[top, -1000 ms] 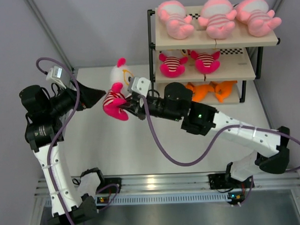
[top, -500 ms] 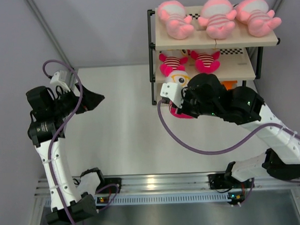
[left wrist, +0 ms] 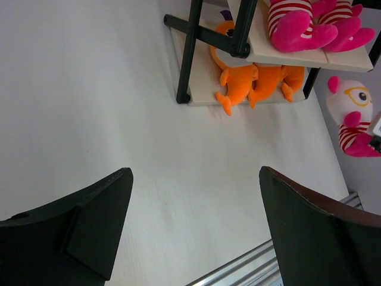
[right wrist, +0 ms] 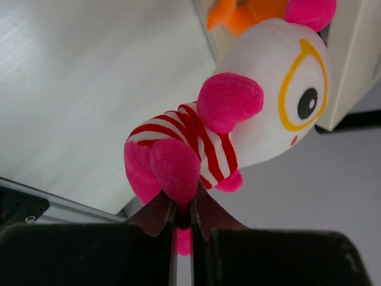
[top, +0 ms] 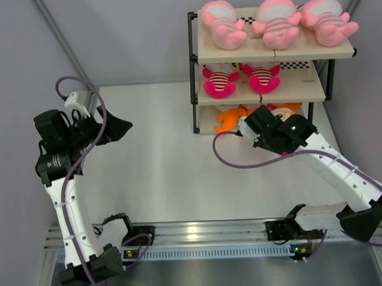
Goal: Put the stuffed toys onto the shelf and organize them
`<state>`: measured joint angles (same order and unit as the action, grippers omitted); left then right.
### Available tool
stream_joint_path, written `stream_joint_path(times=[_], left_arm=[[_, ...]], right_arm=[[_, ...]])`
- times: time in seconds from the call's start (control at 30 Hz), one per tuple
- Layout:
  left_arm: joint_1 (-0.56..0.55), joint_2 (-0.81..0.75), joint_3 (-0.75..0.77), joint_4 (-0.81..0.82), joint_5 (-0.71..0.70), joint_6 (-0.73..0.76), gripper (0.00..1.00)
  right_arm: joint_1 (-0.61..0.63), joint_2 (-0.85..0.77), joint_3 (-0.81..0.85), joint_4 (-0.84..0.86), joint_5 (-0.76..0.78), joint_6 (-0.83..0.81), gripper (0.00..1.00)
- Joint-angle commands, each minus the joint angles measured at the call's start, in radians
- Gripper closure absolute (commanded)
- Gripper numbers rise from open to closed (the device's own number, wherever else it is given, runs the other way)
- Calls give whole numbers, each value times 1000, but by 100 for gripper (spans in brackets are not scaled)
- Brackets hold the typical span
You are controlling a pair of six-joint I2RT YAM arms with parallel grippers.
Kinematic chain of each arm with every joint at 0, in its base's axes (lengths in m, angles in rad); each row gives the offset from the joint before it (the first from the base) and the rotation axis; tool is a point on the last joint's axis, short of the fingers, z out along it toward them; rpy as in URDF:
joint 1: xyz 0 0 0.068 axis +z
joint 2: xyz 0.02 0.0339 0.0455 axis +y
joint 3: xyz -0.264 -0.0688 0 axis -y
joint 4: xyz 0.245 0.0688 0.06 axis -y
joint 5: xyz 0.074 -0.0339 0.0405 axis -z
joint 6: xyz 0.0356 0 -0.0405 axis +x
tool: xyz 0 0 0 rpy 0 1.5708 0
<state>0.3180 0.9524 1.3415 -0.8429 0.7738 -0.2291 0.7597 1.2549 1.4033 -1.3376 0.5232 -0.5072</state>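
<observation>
Evidently the shelf is almost filled, and the step in hand looks like carrying the last hot-pink toy to it.

Top tier of the shelf: three pale pink toys lie in a row across the board, which has little bare space.

Middle tier: two hot-pink toys lie side by side toward the shelf's left end. The right end of that board is bare, and this gap is the likely home for the third.

Bottom tier: orange toys lie bunched together. The overhead view partly hides them behind the arm, so their count cannot be made out.

The right gripper is just in front of the shelf, near its lower tiers. Its fingers are clamped on a leg of the held hot-pink toy, which hangs clear of the table with its white face close to a board edge. The toy is not yet on any tier.

The next move probably calls for bringing the toy level with the middle board and steering it past the front post. It then has to be slid in to the right of the two hot-pink toys, without knocking them, before the fingers part.

The left gripper hangs over the table well to the left of the shelf, with its fingers wide apart and nothing between them.
</observation>
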Motion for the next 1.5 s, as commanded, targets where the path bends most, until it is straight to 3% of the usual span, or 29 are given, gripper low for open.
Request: stream_joint_path(times=[0.0,0.1,0.4,0.57,0.9,1.33,1.47], left_arm=[[-2,-7,15,4,19,22,7],[0,-10,16,5,22,24,7],[0,3,24,5,38,22,7],[0,8,28,5,50,27,8],[0,32,36,5,44,33,8],[1,59,45,2,28,45,8],[0,60,47,1,28,47,8]], right_arm=[[-95,-100,13,1,165,-124,100],[-160,-126,-32,182,233,-290,100],[-367,-123,-98,468,41,-679,100],[-454,-51,-50,586,12,-803,100],[-556,77,2,760,-34,-945,100],[-577,150,-67,1035,-61,-1038,99],[-583,152,-93,1081,-61,-1044,91]])
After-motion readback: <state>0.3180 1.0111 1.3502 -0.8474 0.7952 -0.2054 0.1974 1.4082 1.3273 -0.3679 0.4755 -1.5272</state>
